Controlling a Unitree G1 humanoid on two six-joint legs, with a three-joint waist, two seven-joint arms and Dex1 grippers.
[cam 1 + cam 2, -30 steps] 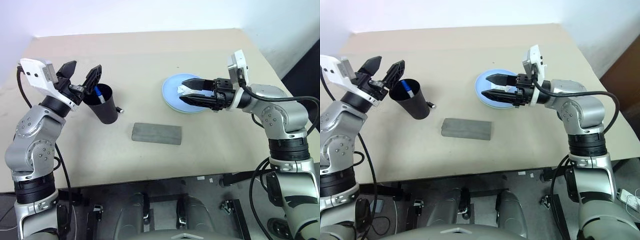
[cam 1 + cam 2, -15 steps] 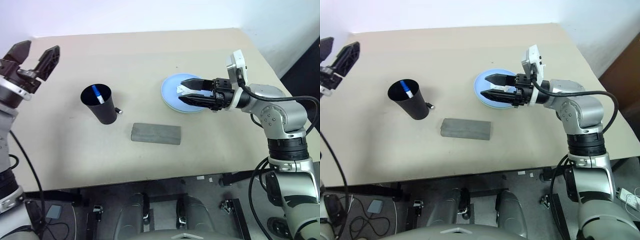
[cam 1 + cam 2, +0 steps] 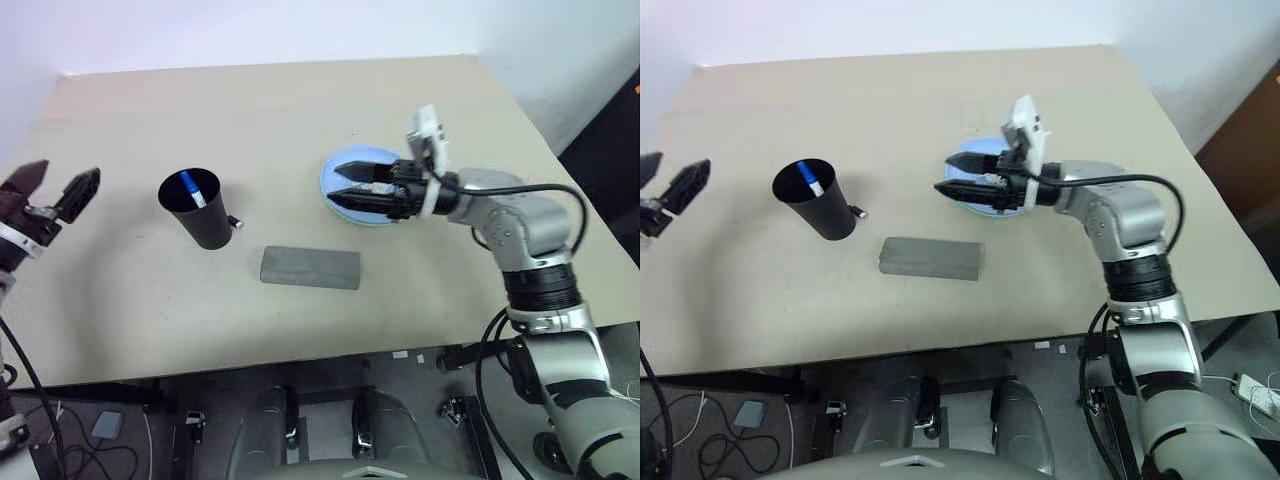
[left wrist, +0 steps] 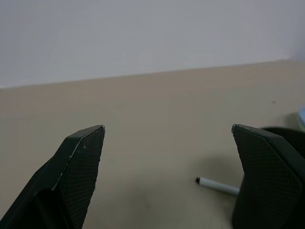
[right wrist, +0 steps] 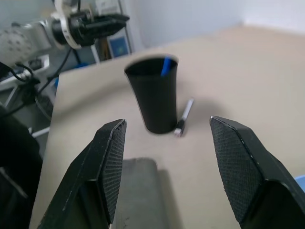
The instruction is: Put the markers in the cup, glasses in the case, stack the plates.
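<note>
Left tool (image 3: 48, 189): gaping wide, empty, near the table's (image 3: 150, 290) left edge.
Right tool (image 3: 958, 185): parted, empty, over the blue plate (image 3: 344, 165).
Cup (image 3: 197, 208): upright, blue-capped marker (image 3: 194, 190) inside.

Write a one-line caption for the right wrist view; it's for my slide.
Open right gripper faces black tapered cup holding a blue-capped marker, black-capped marker lying beside it.

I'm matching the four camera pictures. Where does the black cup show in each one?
Left eye: cup left of centre, beside the grey case.
Right eye: cup left of centre.
Left wrist: dark edge behind the right-hand finger, perhaps the cup; uncertain.
Right wrist: cup upper centre.
Shared landmark: marker lying by the cup.
</note>
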